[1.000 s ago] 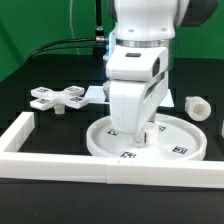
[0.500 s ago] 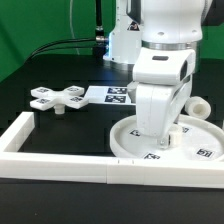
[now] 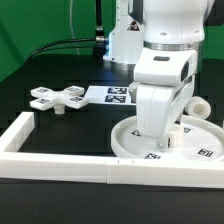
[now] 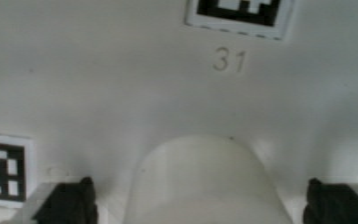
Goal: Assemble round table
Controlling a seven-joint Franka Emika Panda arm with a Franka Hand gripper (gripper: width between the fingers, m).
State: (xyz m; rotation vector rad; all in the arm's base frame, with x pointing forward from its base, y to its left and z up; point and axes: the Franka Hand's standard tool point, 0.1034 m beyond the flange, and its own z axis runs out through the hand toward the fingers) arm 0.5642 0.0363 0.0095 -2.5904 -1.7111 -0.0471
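The round disc (image 3: pixel 125 146) lies flat on the table (image 3: pixel 70 135) at the exterior view's right, against the white frame (image 3: pixel 60 165). The claw (image 3: pixel 172 138) hangs low over it, jaws spread wide either side of a raised stub (image 4: pixel 194 180), gripping nothing. It looks like stiff, light, smooth plastic that would slide easily, so the rim or that stub seems the best hold.

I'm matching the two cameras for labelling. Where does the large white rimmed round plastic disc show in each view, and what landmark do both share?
Exterior view: the large white rimmed round plastic disc lies low on the exterior view's right, under the gripper.
Wrist view: its white face fills nearly the whole picture, close up.
Shared landmark: that gripper, jaws apart close over the disc.
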